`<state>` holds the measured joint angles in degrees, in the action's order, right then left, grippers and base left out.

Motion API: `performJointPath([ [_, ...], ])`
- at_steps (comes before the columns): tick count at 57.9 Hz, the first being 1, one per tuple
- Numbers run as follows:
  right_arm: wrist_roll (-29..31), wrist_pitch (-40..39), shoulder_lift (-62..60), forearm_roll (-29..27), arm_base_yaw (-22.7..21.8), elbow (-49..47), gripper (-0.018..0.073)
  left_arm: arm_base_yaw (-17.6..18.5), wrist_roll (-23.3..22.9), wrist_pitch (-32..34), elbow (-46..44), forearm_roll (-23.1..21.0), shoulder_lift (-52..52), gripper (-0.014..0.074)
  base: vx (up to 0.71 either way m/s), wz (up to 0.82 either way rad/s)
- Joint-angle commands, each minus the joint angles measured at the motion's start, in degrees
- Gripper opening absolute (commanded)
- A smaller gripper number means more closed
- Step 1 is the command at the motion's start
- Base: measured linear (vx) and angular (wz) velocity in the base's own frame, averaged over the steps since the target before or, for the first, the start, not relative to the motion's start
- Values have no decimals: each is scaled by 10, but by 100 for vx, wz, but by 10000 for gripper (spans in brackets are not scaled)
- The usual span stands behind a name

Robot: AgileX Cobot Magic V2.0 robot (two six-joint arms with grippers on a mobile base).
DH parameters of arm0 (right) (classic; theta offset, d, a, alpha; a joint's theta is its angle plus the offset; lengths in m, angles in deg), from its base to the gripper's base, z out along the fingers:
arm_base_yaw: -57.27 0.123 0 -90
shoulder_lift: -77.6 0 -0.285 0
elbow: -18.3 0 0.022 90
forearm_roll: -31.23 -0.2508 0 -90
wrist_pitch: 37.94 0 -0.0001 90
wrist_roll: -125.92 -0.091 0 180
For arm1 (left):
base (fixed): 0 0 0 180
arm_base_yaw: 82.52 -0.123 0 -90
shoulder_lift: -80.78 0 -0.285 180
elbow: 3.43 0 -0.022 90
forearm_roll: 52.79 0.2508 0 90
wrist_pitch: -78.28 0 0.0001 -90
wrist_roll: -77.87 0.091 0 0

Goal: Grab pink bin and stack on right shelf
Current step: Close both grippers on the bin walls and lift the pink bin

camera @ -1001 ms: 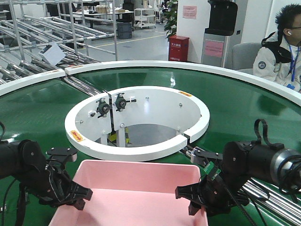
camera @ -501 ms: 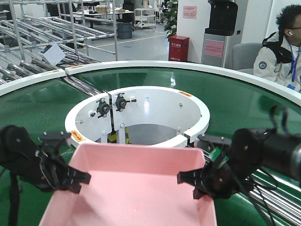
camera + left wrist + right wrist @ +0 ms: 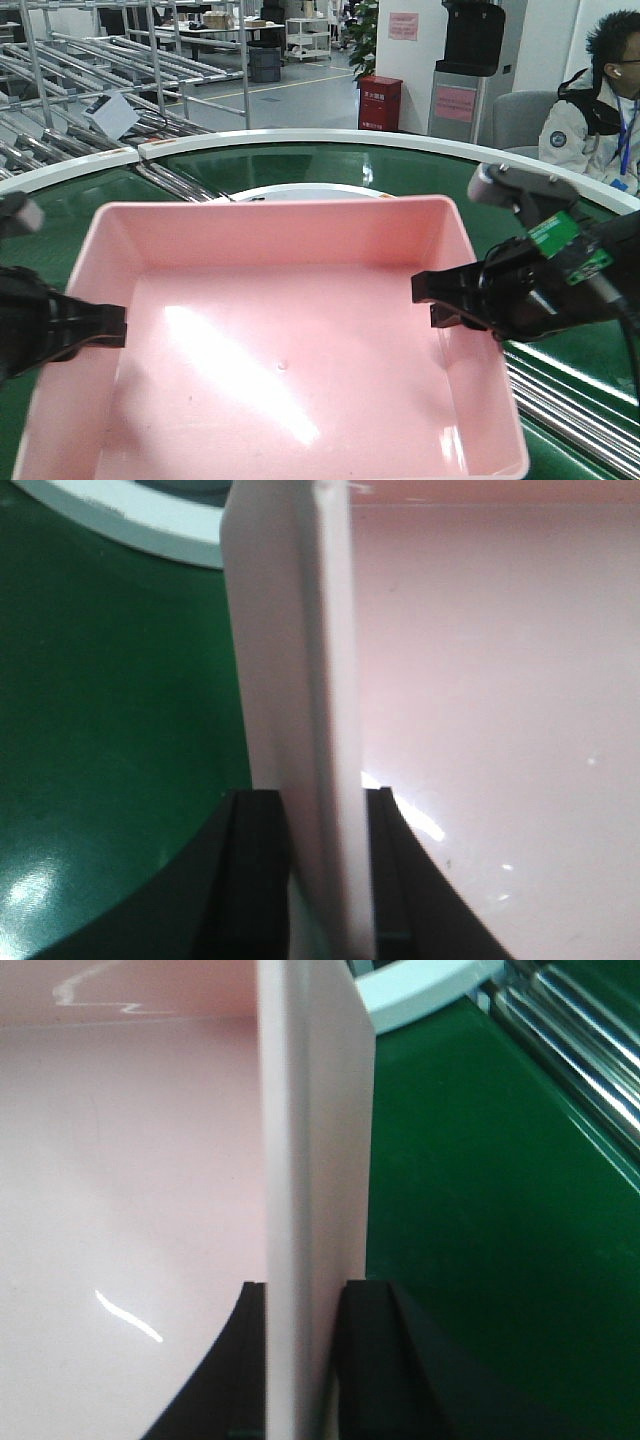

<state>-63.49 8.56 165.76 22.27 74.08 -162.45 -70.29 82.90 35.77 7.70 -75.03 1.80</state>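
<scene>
Background: factory hall, roller racks [image 3: 100, 50] standing back left, seated person [image 3: 600, 100] far right, green conveyor belt [image 3: 400, 170] curving below us.
Bin location: we're holding the pink bin [image 3: 280, 370] over the belt, close to the front camera.
Bin heading: mouth is tilted back toward us; long axis is running left-right between our grippers.
Left gripper [image 3: 320, 810]: we're clamping the left short wall, one finger on each side.
Right gripper [image 3: 305, 1300]: we're pinching the right short wall the same way.
Arms: both are reaching in from the sides, wrists pointing inward toward each other.
</scene>
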Motion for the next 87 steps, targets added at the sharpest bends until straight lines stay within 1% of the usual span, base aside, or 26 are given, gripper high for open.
performJointPath([
  [1,0,-55,-48,11,-9,-10,-10,-3,-3,35,-4,-1,61,-2,0,0],
  [6,0,-68,-67,11,-9,15,-10,-3,-15,34,-5,-1,79,-2,0,0],
  [13,-3,-74,-89,11,-9,39,-10,-3,-15,14,-5,-1,83,-2,0,0],
  [20,-2,-69,-99,9,-9,39,-8,-2,-15,3,-5,-4,79,-2,0,0],
  [87,-1,-67,-96,10,-9,39,-8,-2,-15,5,-5,-4,80,-2,-1,1],
])
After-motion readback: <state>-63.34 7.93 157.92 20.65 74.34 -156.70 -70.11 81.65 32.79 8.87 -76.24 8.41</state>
